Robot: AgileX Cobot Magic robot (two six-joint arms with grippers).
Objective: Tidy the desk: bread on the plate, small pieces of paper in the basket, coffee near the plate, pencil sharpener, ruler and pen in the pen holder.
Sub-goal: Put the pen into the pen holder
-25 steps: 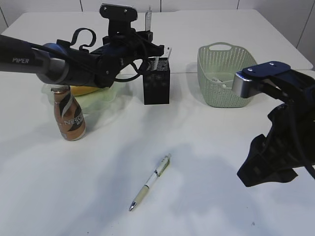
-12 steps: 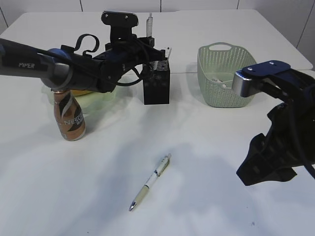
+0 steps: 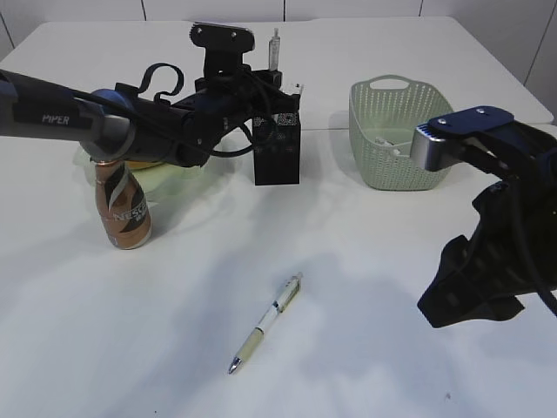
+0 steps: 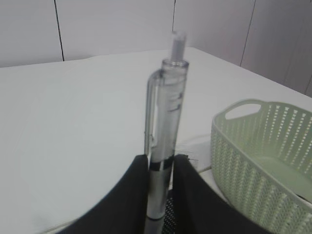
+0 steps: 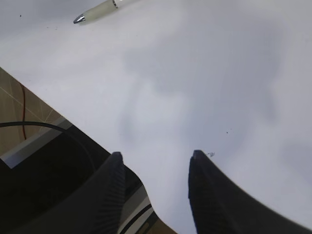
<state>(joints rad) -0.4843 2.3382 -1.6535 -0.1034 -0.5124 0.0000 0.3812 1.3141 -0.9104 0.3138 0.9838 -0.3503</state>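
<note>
My left gripper [image 3: 271, 77] is shut on a clear pen [image 3: 275, 43] and holds it upright just above the black mesh pen holder [image 3: 277, 152]. In the left wrist view the clear pen [image 4: 165, 117] stands between the jaws [image 4: 161, 163], with the holder's mesh [image 4: 169, 219] below. A second, white pen [image 3: 265, 323] lies on the table in front; its tip shows in the right wrist view [image 5: 97, 9]. My right gripper [image 3: 474, 296] is open and empty, low at the right [image 5: 156, 158]. The coffee bottle [image 3: 122, 209] stands beside the green plate [image 3: 178, 174], which holds yellow bread [image 3: 148, 161].
A green basket [image 3: 396, 131] stands right of the pen holder, with white paper inside; it also shows in the left wrist view [image 4: 263, 161]. A white item sticks up from the holder's back corner [image 3: 297, 91]. The table's front edge is close under my right gripper.
My left gripper has moved a little to the right with the clear pen, closer over the pen holder. The right arm and the white pen on the table have not moved.
</note>
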